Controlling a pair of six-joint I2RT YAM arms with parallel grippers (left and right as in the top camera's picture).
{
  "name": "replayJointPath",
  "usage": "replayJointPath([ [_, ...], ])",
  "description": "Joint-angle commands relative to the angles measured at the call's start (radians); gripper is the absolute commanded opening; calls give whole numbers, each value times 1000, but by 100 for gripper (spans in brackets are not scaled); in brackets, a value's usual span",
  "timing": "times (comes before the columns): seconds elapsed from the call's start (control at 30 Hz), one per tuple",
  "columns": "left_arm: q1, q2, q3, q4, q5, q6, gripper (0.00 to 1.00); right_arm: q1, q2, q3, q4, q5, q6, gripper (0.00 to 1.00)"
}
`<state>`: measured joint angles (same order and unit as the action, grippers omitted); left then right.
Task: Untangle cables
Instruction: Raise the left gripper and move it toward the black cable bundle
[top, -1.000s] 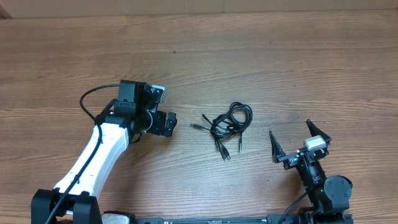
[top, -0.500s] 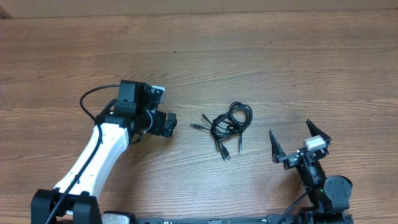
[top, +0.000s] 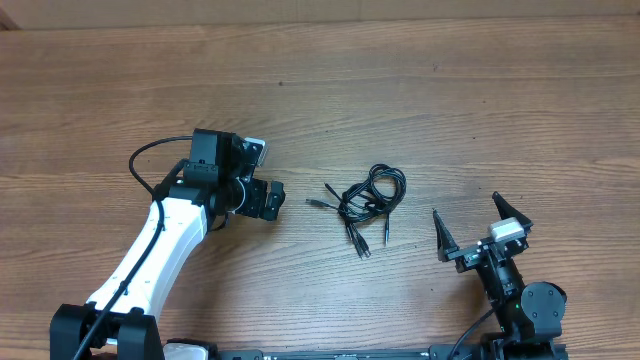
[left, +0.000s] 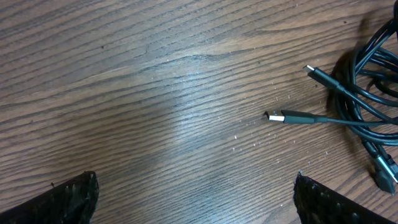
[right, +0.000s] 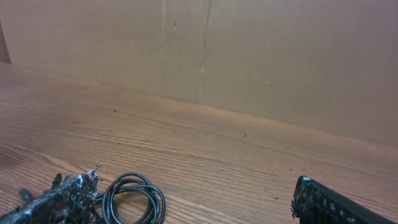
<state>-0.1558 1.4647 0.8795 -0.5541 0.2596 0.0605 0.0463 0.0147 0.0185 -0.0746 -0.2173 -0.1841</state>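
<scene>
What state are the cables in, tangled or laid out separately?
Tangled: the cables lie in one bunch of overlapping loops on the table.

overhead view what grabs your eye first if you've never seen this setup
A small knot of thin black cables lies in the middle of the brown wooden table. The black left gripper, open, sits just left of it; the black right gripper, jaws spread wide, sits lower right.

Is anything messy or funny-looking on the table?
Yes: the thin black cables lie in a tangled bunch in the middle of the brown wooden table, loops crossing each other and plug ends poking out. Nothing looks broken or spilled.
</scene>
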Motion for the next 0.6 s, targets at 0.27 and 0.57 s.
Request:
replayJointPath([
  [0.27, -3, 8, 26, -14, 72, 23, 100, -3, -9, -6, 4, 11, 0, 100],
  [0.57, -62, 8, 26, -10, 85, 22, 100, -3, -9, -6, 4, 11, -1, 100],
])
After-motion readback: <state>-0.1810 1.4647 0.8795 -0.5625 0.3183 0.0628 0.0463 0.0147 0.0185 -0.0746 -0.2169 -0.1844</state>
